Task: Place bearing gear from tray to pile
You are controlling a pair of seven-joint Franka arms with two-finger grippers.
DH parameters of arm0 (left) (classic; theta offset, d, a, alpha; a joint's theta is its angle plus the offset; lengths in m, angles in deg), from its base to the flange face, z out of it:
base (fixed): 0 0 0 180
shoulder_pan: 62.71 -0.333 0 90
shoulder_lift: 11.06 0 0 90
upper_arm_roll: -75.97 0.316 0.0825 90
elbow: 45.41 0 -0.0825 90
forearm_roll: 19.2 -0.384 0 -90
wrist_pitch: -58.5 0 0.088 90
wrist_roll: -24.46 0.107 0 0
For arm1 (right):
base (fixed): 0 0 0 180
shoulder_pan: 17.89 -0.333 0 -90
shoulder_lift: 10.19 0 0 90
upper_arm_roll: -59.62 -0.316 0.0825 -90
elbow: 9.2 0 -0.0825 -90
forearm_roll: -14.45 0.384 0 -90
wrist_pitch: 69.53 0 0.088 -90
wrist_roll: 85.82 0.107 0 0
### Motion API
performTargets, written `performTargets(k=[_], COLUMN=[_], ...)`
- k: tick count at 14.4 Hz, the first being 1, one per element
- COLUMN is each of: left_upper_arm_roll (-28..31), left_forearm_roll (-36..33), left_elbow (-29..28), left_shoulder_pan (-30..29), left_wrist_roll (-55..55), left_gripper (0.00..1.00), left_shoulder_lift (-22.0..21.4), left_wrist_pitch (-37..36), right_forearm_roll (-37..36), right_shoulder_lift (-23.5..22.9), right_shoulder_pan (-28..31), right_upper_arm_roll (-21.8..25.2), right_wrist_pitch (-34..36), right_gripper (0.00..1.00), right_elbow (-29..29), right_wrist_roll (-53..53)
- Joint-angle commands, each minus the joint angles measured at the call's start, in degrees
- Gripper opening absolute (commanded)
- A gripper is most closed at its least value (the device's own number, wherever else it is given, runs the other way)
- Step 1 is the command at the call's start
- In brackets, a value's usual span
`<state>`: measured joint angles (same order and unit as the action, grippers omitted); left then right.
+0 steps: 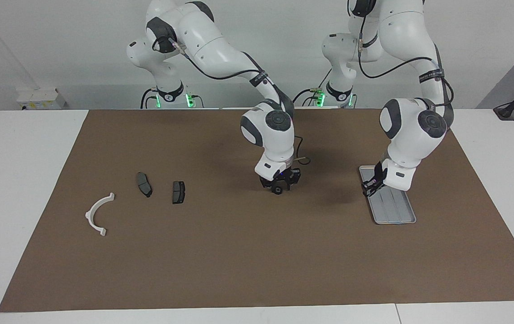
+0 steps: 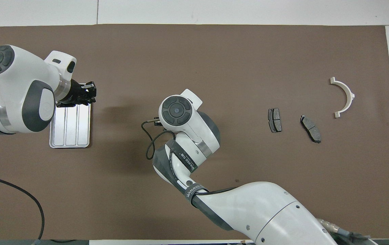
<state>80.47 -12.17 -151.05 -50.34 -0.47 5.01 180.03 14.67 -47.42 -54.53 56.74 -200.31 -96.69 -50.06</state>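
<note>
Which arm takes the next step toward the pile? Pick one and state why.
Right. The right gripper hangs over mid-table, between the tray and the pile's brake pads, so its path there is probably shorter. The left gripper is over the tray, farthest from the pile.

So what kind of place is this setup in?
Probably a robotics lab or test bench: two white robot arms mounted at a white table covered by a brown mat, with car parts laid out, two dark grey brake pads, beside a ridged silver-grey metal tray.
</note>
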Motion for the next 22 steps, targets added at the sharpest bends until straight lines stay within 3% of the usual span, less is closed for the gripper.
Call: performTargets(k=[1,4,7,13,18,22], left_upper_arm_roll=[0.5,0.6,0.5,0.6,0.8,0.8], left_forearm_roll=[0.9,0.9,0.7,0.1,-4.5,-4.9], left_elbow=[0.2,0.5,0.7,1.3,13.4,12.0], left_shoulder_pan=[2.6,3.8,4.5,15.1,25.7,26.3], left_wrist_roll=[-4.0,-6.1,-7.6,-22.9,-39.0,-39.0], left_gripper=[0.00,0.00,0.00,0.00,0.00,0.00], left_shoulder_lift=[-1.2,-1.2,-1.3,-0.3,12.0,12.8], left_wrist_pitch=[-1.6,-1.5,-1.4,4.3,4.9,8.1], right_forearm_roll=[0.0,-0.6,-0.3,2.7,1.6,0.1], right_shoulder_lift=[0.1,0.9,3.4,10.1,10.2,10.2], right_shoulder_pan=[0.0,1.0,5.4,21.0,34.7,38.1], right_upper_arm_roll=[-0.1,0.0,0.2,-0.2,0.1,0.2], right_wrist_pitch=[-0.7,1.5,8.6,17.5,17.5,16.5], right_gripper=[0.00,0.00,0.00,0.00,0.00,0.00], right_elbow=[-0.7,0.0,2.4,3.6,3.5,0.3], right_wrist_roll=[0.4,-0.9,-7.8,-30.3,-52.7,-55.6])
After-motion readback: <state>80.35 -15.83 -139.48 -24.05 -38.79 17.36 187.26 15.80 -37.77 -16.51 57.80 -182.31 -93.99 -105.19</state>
